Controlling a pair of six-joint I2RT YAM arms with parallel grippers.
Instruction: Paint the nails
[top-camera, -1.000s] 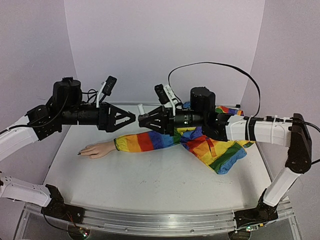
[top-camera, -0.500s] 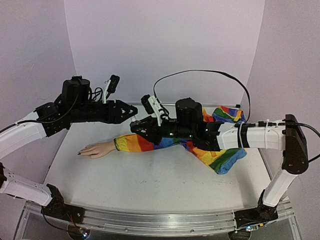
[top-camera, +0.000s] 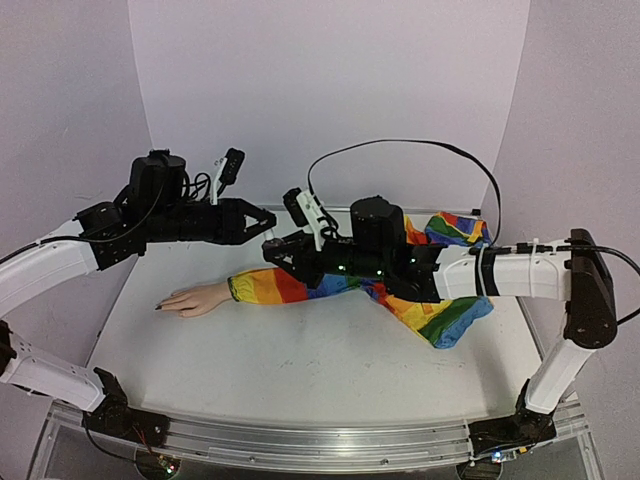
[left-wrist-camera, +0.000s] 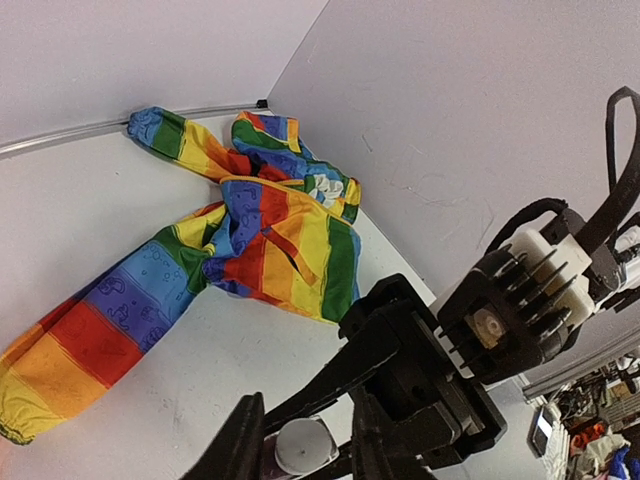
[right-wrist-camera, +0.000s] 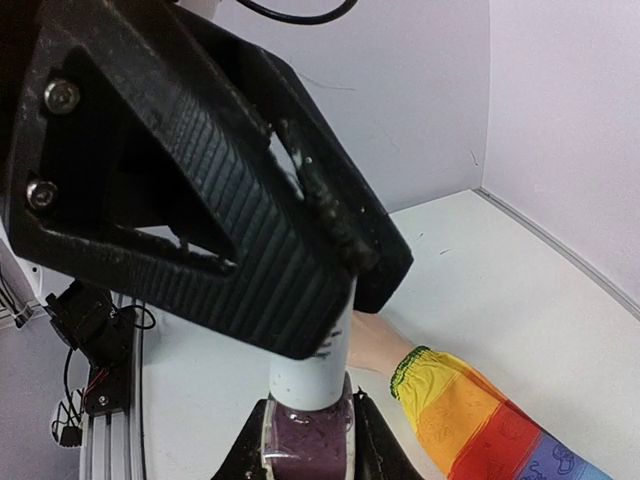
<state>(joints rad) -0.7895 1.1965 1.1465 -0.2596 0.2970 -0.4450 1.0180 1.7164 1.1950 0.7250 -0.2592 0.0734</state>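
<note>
While the right gripper (top-camera: 270, 249) clamps the purple polish bottle (right-wrist-camera: 305, 442), the left gripper (top-camera: 270, 222) pinches its white cap (right-wrist-camera: 318, 372). The nails (top-camera: 160, 306) rest on the mannequin hand (top-camera: 195, 298) lying on the table (top-camera: 300, 370).

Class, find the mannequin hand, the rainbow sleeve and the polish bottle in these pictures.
mannequin hand (top-camera: 196, 298), top view, back of the hand
rainbow sleeve (top-camera: 285, 283), top view, forearm stretch
polish bottle (right-wrist-camera: 308, 445), right wrist view, purple body

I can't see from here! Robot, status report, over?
Left gripper clamped on white cap; right gripper gripping small purple polish bottle. Pale mannequin hand flat on table, nails not reached yet. Nothing blocking, over.
</note>
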